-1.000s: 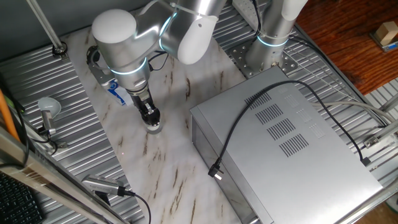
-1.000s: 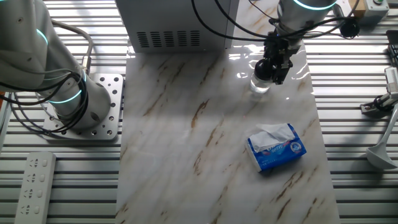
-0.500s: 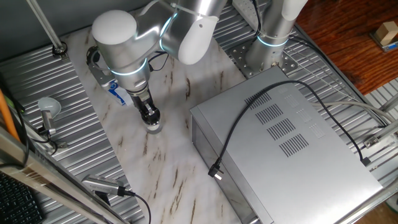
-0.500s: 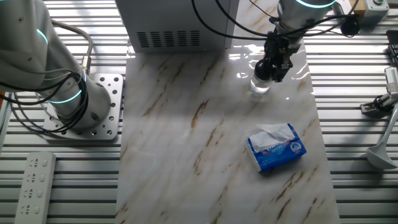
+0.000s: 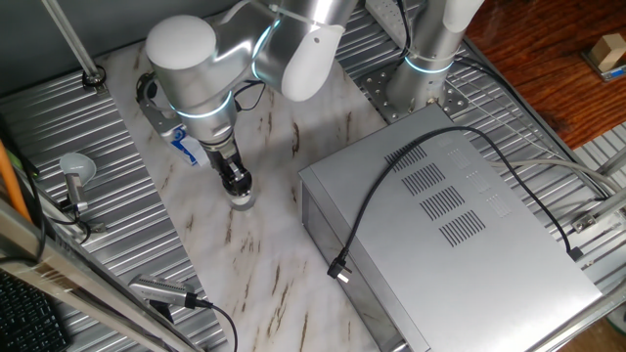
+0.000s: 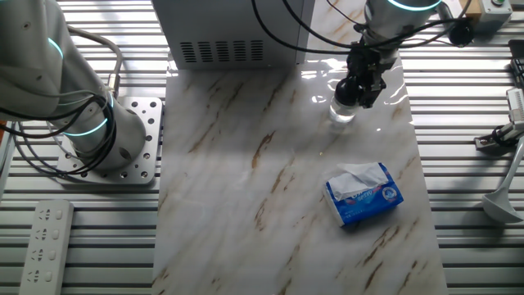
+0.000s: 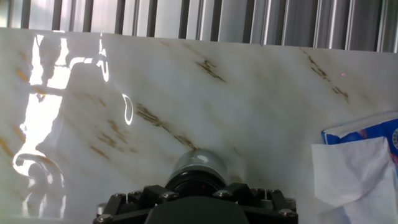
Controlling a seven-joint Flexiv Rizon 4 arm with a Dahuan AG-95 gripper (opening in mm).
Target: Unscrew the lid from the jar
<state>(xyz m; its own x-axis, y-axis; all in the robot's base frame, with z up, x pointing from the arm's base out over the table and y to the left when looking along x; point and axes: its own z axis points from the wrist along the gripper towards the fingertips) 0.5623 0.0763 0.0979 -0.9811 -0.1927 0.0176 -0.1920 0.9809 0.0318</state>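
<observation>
1. The jar (image 6: pixel 342 112) sits upright on the marble tabletop (image 6: pixel 246 188), near the far edge in the other fixed view, a bit in front of the grey metal box (image 5: pixel 460 235).
2. The gripper (image 6: pixel 360 88) is right on top of the jar, pointing pretty much straight down at it. In one fixed view you only see the clear bottom of the jar (image 5: pixel 242 199) poking out under the black fingers.
3. The lid (image 7: pixel 198 181) is just a dark ring at the jar's top in the hand view, mostly tucked behind the gripper body. The clear jar (image 7: pixel 199 163) bulges out past it.
4. Jaws: they look wrapped around the lid, but honestly I can't tell if they're actually clamped on it or just sitting around it. Everything there is black on black.
5. The blue-and-white tissue packet (image 6: pixel 364 193) lies flat on the tabletop, well apart from the jar on the near side. Its corner shows at the right edge of the hand view (image 7: pixel 367 168).
</observation>
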